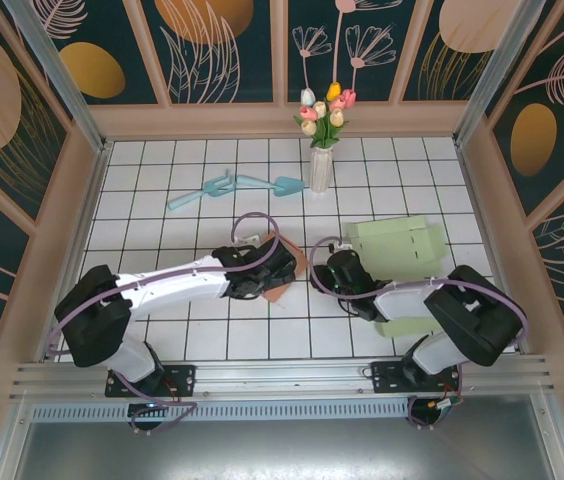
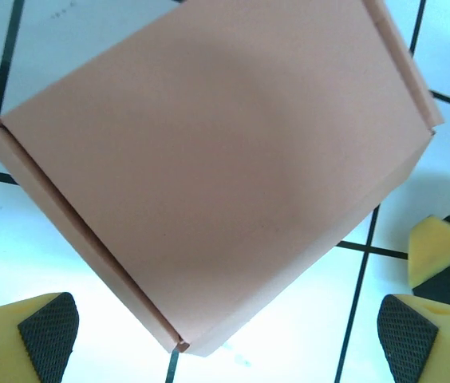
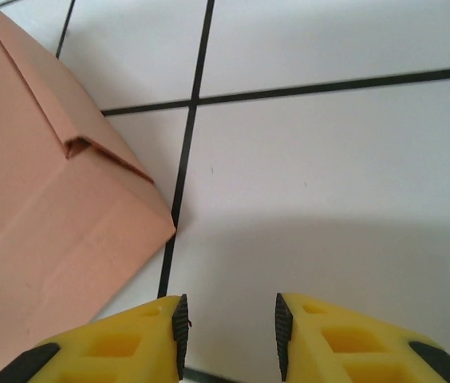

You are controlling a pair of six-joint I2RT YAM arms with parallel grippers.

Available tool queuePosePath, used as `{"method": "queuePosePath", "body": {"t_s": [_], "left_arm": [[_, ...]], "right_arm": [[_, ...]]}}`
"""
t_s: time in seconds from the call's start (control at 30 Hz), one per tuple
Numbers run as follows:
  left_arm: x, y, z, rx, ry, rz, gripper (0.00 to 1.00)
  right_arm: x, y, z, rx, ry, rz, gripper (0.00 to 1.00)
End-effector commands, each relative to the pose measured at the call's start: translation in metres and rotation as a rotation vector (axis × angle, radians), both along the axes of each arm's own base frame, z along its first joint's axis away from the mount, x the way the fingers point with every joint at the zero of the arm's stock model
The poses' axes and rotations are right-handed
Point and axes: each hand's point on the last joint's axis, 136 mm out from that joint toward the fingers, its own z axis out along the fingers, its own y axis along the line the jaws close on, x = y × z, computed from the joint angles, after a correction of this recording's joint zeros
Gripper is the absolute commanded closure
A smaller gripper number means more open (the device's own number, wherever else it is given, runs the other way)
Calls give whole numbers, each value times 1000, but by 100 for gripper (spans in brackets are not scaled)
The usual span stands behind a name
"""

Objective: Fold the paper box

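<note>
Probably a lab enclosure: white-tiled table (image 1: 162,205), floral wall panels (image 1: 224,60).

i see my right tool (image 3: 229,335) low over the white tiled worktop (image 3: 329,159), its yellow jaws narrowly parted above bare tile. a salmon-pink folded paper box (image 3: 41,215) lies just beside, on the view's left.

Bright; soft shadow on box (image 2: 209,159) ctr

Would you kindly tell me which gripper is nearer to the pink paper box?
Left. The left gripper hangs open directly above the pink paper box; the right gripper sits beside it, over bare tile.
</note>
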Motion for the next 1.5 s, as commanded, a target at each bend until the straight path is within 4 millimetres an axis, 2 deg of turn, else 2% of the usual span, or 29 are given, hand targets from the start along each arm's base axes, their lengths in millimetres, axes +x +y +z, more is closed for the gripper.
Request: {"method": "queuePosePath", "body": {"t_s": [0.0, 0.03, 0.07, 0.13, 0.23, 0.27, 0.33, 0.43, 0.57, 0.67, 0.77, 1.1, 1.37, 1.47], "left_arm": [[17, 17, 18, 64, -55, -2, 2], [27, 22, 25, 87, -97, -1, 3], [39, 27, 31, 104, -139, -14, 3], [62, 35, 37, 125, -206, -47, 3], [93, 47, 37, 67, -265, -87, 4], [100, 53, 30, 47, -266, -101, 4], [114, 54, 29, 3, -285, -145, 3], [130, 44, 24, -31, -293, -209, 3], [142, 22, 9, -72, -271, -270, 4], [140, 8, 2, -150, -268, -298, 5], [132, 4, -23, -185, -216, -305, 6], [102, -21, -47, -321, -156, -362, 9], [63, -87, -31, -477, -135, -455, 10], [59, -99, -29, -529, -119, -446, 10]], "right_arm": [[-9, -5, 1, -31, 55, 20, 66], [-9, -5, 5, -29, 54, 18, 69], [-7, -5, 8, -28, 55, 13, 77], [-3, -3, 13, -17, 70, 24, 100], [0, 5, 14, 0, 104, 54, 100], [2, 7, 13, 1, 112, 58, 100], [7, 10, 11, -1, 126, 65, 100], [17, 14, 8, 28, 150, 67, 100], [25, 21, 1, 67, 188, 85, 100], [28, 24, -4, 73, 204, 93, 100], [28, 25, -9, 73, 218, 102, 100], [35, 32, -13, 84, 229, 111, 100], [37, 51, -15, 157, 245, 139, 100], [38, 57, -11, 185, 239, 150, 100]]}}
